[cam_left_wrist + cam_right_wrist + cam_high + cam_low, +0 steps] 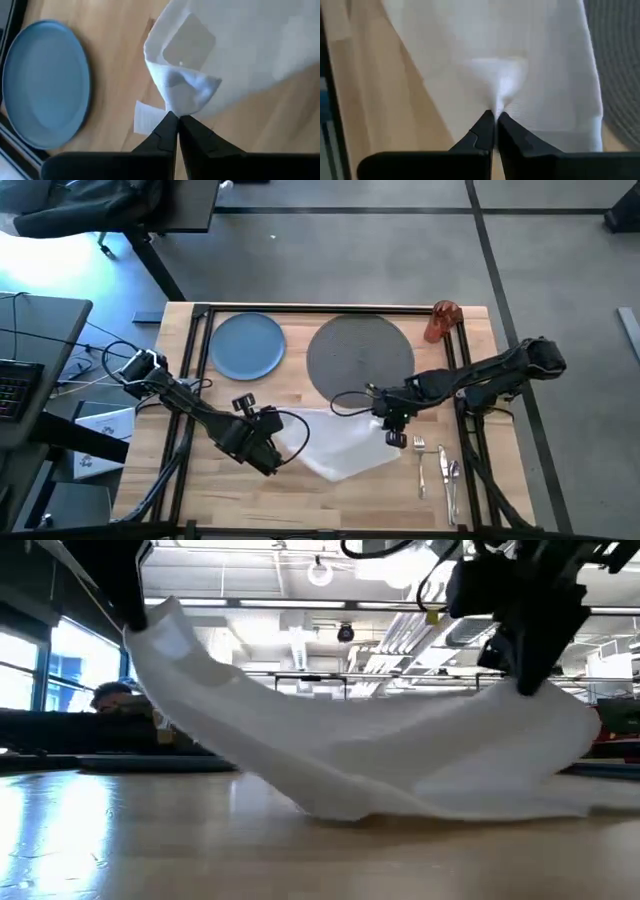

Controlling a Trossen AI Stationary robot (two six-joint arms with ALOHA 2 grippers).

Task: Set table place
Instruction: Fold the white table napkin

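High view: The table (150, 480) carries black rails (197, 370) along its sides. A blue plate (247, 345) lies at the far left of the tabletop; a round grey mat (360, 355) lies just beside it, toward the centre. A translucent orange cup (441, 321) stands at the far right corner, near the mat's edge. A white napkin (340, 442) is spread across the middle of the table, in front of the mat. The left gripper (278, 442) sits at the napkin's left edge. The right gripper (392, 430) sits at the napkin's right edge. A fork (420, 464), a knife (442, 468) and a spoon (454, 480) lie side by side to the right of the napkin.

Low view: The napkin (370, 755) hangs in a sagging curve. Both ends are raised by dark grippers; the middle touches the tabletop. A person (120, 705) shows in the room behind.

Left wrist view: The left gripper (175, 122) has its fingers pressed together on a bunched corner of the napkin (240, 45). The blue plate (45, 82) lies on the wood well apart from the cloth.

Right wrist view: The right gripper (495, 117) has its fingers pinched on a gathered fold of the napkin (490, 50). The grey mat (620, 65) shows just beside the cloth's edge.
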